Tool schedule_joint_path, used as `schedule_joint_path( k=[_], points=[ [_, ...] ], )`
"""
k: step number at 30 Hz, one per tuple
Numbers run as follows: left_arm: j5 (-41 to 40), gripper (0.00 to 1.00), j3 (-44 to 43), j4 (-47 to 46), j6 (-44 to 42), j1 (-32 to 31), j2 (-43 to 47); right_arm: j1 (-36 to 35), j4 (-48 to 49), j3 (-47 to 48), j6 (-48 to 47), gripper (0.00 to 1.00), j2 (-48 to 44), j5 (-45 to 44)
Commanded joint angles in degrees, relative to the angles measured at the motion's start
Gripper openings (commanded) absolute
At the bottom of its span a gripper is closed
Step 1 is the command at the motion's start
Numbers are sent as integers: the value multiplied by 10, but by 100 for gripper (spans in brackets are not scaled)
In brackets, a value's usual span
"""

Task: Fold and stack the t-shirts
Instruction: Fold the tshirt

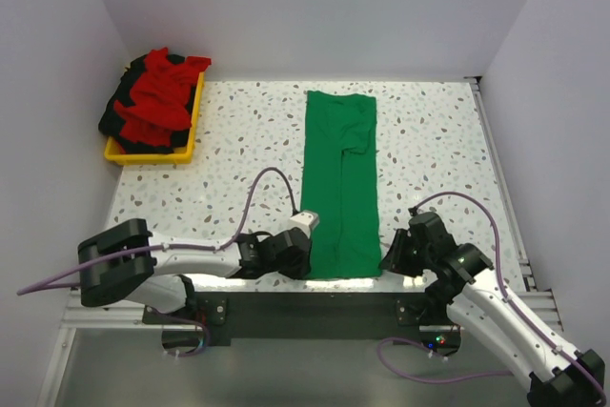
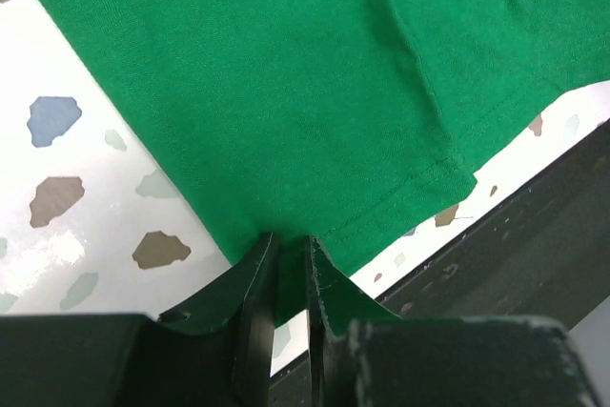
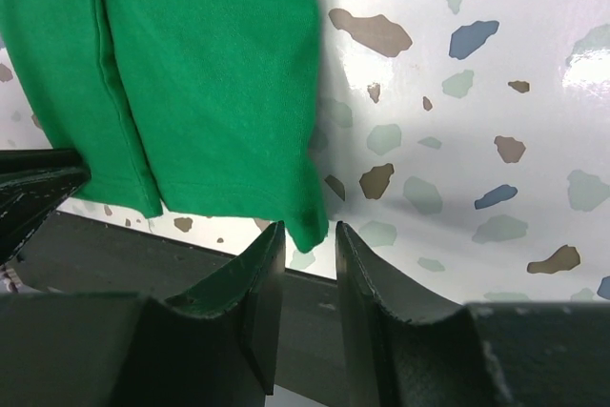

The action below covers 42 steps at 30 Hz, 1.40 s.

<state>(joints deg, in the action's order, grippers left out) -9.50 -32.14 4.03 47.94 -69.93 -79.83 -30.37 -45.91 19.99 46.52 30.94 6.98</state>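
Note:
A bright green t-shirt (image 1: 341,178) lies on the speckled table as a long narrow strip running from the far side to the near edge. My left gripper (image 1: 307,259) sits at its near left corner. In the left wrist view the green t-shirt (image 2: 286,73) has its hem pinched between the nearly closed jaws of the left gripper (image 2: 289,238). My right gripper (image 1: 389,259) is at the near right corner. In the right wrist view the right gripper (image 3: 307,228) stands open, and the corner of the green t-shirt (image 3: 210,73) hangs loose between its fingertips. Red (image 1: 157,92) and black (image 1: 119,116) t-shirts lie crumpled at the far left.
The crumpled shirts fill a shallow yellow tray (image 1: 152,156) in the far left corner. White walls close in the table on three sides. The dark metal front rail (image 3: 191,264) runs just under both grippers at the near table edge.

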Motion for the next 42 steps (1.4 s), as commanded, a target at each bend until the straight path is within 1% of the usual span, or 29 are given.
schedule_joint_path(
  k=[1, 5, 8, 9, 15, 19, 25, 26, 29, 42],
  points=[
    [16, 22, 13, 10, 0, -6, 19, -1, -1, 4, 5, 32, -4, -11],
    [18, 23, 8, 36, -12, -6, 24, 0, -1, 8, 3, 33, 1, -14],
    [18, 26, 5, 45, -17, -6, 34, -1, 5, 5, 1, 35, 6, -9],
    [19, 28, 3, 45, -21, -6, 36, 0, 7, 2, 1, 35, 8, -4],
    [24, 31, -20, 65, -32, -6, 65, -1, 28, -8, 6, 36, 10, 10],
    [21, 32, -37, 82, -33, -3, 92, -1, 45, -3, 5, 37, 22, 18],
    [11, 34, -33, 108, -14, 15, 104, -6, 78, -12, 2, 36, 53, 23],
    [13, 36, -28, 108, -9, 16, 105, -6, 83, -15, 4, 36, 54, 26],
    [27, 38, -13, 96, -5, 23, 103, -11, 98, -31, 12, 36, 56, 32],
    [70, 40, 58, 41, 28, 23, 82, -21, 97, -68, 14, 34, 54, 48]
  ],
)
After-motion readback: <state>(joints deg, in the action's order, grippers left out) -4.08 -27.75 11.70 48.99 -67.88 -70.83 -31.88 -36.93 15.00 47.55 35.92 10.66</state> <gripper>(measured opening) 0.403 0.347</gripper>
